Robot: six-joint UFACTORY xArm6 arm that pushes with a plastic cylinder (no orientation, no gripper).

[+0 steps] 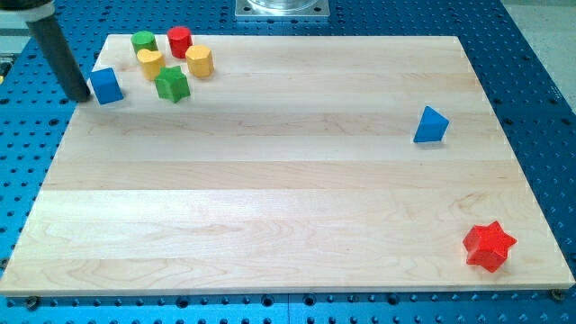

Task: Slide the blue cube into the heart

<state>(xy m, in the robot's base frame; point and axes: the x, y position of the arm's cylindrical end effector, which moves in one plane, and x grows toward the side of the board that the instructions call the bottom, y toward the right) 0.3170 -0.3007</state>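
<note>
Rod: one dark straight rod, leaning from the view's top left; my tip rests just left of the blue cube; it has no end effector jaws to judge.
Blue blocks: two, a blue cube at the wooden tabletop's top-left corner, a blue triangular block at right.
Green blocks: two, a green cylinder, a green star-like block.
Yellow blocks: two, a yellow heart-like block just right of the cube, a yellow cylinder-like block.
Red blocks: two, a red cylinder, a red star at bottom right.

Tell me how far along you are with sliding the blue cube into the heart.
Done: my tip sits right at the blue cube's left side, ready to push. In hand: the cube lies just left of the yellow heart, with a small gap between them. Left: slide it toward the view's right and slightly up until it touches the heart, steering clear of the green star below.
</note>
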